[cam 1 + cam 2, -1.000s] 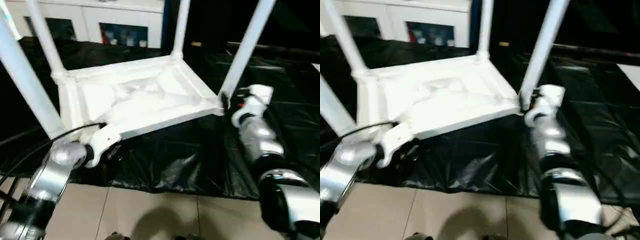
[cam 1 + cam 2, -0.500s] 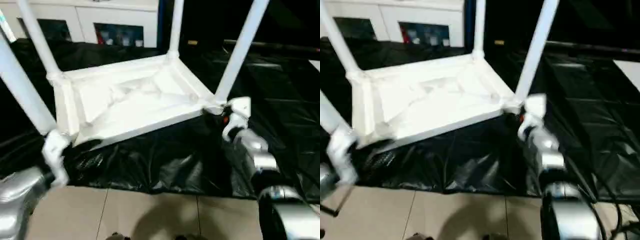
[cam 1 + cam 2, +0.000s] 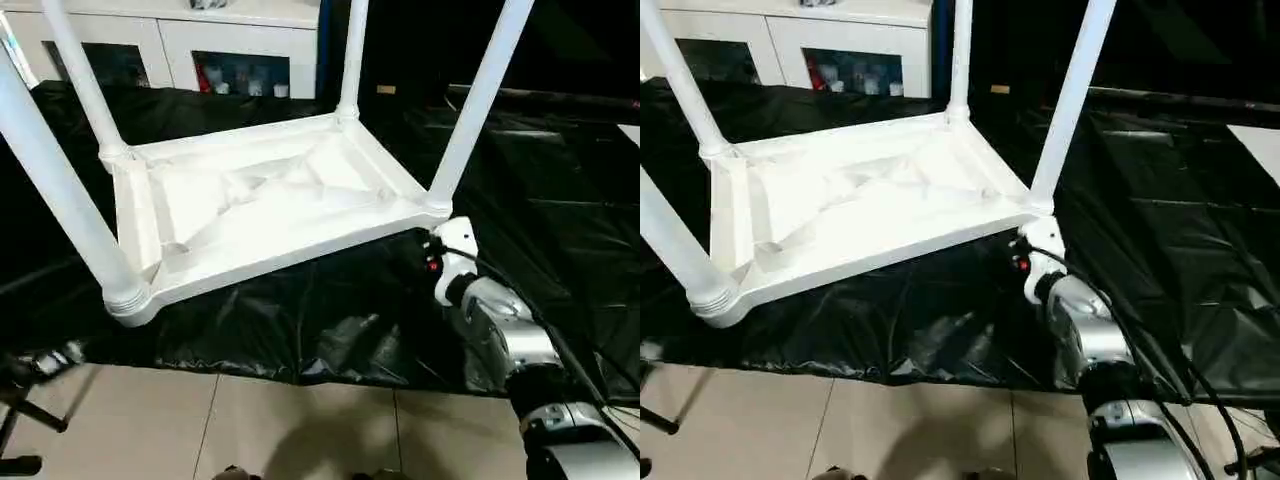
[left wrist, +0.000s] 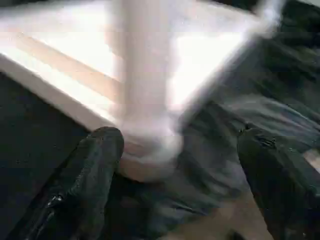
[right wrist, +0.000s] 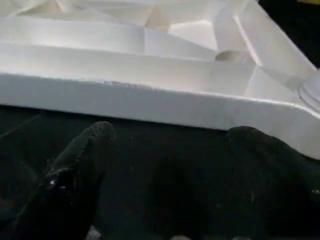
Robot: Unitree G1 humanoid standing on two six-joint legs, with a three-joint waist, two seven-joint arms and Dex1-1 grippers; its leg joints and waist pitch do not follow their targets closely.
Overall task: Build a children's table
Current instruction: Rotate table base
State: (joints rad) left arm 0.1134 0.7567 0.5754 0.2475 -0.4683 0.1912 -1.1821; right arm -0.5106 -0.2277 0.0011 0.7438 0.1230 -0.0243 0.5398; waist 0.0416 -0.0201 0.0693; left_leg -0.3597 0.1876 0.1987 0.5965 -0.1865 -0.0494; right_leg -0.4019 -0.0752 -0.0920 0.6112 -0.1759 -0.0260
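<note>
We see the small all-white plastic children's table (image 3: 260, 205) lying upside down on the black-draped worktop (image 3: 560, 170), its four long tapered tube legs pointing up. Our right claw (image 5: 165, 175) stands wide open and empty, its two black fingers (image 5: 75, 170) spread just short of the table's near rim, beside the corner socket where one leg (image 3: 475, 105) rises; the rim lies just ahead of the fingertips, not touching them. Our left claw (image 4: 180, 180) is likewise spread wide, holding nothing, with the near corner leg (image 3: 60, 195) and its socket just ahead, between its fingers. A white glass-door cabinet (image 3: 190, 45) stands beyond the worktop.
</note>
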